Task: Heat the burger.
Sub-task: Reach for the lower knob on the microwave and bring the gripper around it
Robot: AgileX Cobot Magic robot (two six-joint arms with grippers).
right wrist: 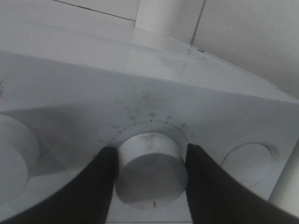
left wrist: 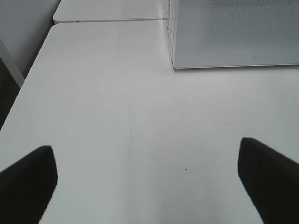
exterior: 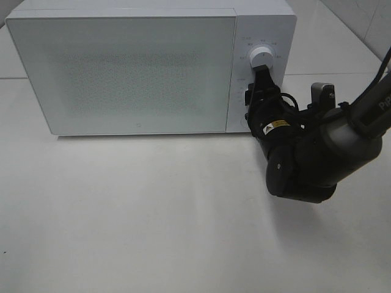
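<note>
The burger is out of view. A white microwave [exterior: 122, 67] stands at the back of the table with its door closed. My right gripper [exterior: 261, 73] reaches to the control panel, just below the upper white dial [exterior: 261, 55]. In the right wrist view, my right gripper [right wrist: 150, 150] is shut on a round white knob [right wrist: 149, 179], one black finger [right wrist: 100, 186] on each side of it. My left gripper [left wrist: 149, 186] hangs open over bare table, with nothing between its fingers [left wrist: 28, 182].
The white table [exterior: 153, 213] spreads out in front of the microwave. The right arm [exterior: 324, 152] stretches in from the right edge. A second dial [right wrist: 14, 168] and a round button [right wrist: 245, 163] flank the gripped knob. The microwave's corner [left wrist: 233, 32] shows in the left wrist view.
</note>
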